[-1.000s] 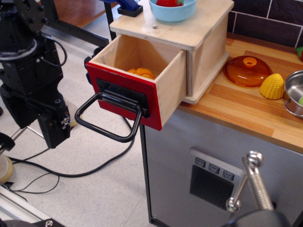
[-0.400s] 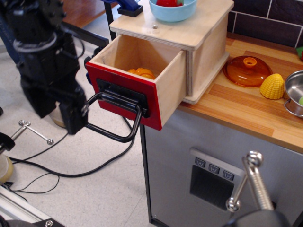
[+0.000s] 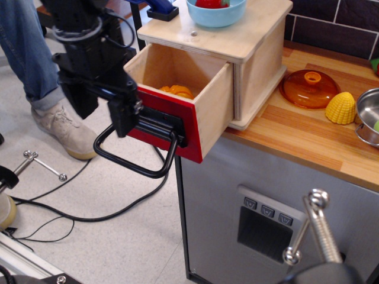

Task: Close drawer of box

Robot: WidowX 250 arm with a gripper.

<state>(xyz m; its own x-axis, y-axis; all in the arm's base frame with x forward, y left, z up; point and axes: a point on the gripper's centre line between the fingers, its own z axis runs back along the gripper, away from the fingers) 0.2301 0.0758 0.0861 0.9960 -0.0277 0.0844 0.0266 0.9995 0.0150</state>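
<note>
The box (image 3: 260, 65) is pale plywood and stands on the left end of a wooden counter (image 3: 308, 139). Its drawer (image 3: 204, 115) is pulled out well past the counter's edge. The drawer has a red front panel (image 3: 169, 139) and a black loop handle (image 3: 133, 167) that hangs down to the left. An orange thing (image 3: 177, 91) lies inside. My black gripper (image 3: 125, 121) is at the left end of the red front, touching or nearly touching it, just above the handle. Its fingers are apart, with an open gap between them.
A blue bowl (image 3: 216, 13) stands on the box top. An orange lid (image 3: 309, 89), a yellow corn toy (image 3: 341, 107) and a metal pot (image 3: 370, 118) lie on the counter to the right. A grey cabinet (image 3: 219, 195) is below. A person's leg and shoe (image 3: 59, 127) and cables (image 3: 89, 216) are on the floor at left.
My arm has moved right from the floor side to the drawer's red front. The drawer has not moved. A person's leg has come into view at left.
</note>
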